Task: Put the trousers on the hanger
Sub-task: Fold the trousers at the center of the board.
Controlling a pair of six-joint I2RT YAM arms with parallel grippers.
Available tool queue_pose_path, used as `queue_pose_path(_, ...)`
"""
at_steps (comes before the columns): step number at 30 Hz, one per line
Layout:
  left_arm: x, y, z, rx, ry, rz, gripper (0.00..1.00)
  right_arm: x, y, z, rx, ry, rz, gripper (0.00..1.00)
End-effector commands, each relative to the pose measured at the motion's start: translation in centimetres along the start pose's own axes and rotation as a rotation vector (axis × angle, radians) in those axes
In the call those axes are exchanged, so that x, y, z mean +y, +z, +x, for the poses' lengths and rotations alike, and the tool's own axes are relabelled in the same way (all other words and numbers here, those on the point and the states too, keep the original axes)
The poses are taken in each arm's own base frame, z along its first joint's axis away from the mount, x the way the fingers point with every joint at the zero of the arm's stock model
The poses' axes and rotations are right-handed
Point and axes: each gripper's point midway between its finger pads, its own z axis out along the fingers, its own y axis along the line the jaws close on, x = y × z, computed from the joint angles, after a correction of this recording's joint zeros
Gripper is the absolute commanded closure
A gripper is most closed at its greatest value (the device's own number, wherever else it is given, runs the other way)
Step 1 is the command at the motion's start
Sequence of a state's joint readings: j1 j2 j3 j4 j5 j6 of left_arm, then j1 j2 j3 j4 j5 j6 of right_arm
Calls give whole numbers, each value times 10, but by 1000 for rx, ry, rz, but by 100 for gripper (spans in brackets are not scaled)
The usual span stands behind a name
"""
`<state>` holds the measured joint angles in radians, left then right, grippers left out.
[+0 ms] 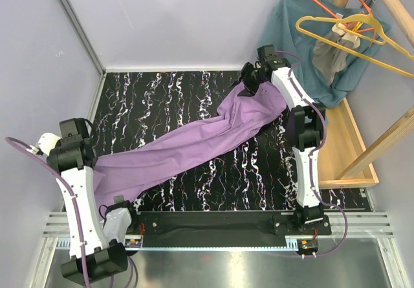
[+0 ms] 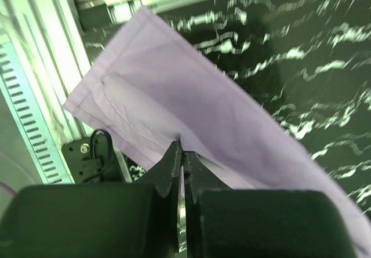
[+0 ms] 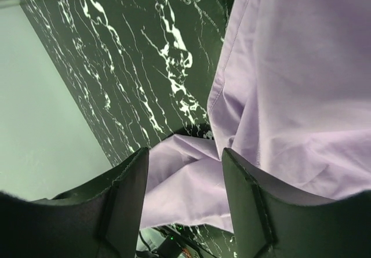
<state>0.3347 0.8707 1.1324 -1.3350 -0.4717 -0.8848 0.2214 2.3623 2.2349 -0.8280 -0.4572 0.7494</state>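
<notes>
The large lilac cloth trousers (image 1: 194, 149) are lying diagonally across the black marbled table (image 1: 162, 94) in the top view, stretching from 7 o'clock to 1 o'clock, while the thin yellow plastic hanger (image 1: 352, 22) is hanging well apart at 2 o'clock. In the left wrist view the left gripper (image 2: 181, 153) is pinching a leg's edge, jaws fully closed. In the right wrist view the right gripper (image 3: 184, 194) is hovering over bunched cloth, jaws gaping, holding nothing; a shallow bite there is risking the fabric slipping free
</notes>
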Motion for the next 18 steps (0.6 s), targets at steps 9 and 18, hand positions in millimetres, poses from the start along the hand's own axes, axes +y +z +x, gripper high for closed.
queue_pose_path(9, 61, -2, 23, 2, -9, -212, 99, -30, -35, -63, -170, -13, 95, 36)
queue_pose_path(18, 64, 17, 58, 112, 32, -226, 95, -45, -19, -131, -393, -222, 201, 27)
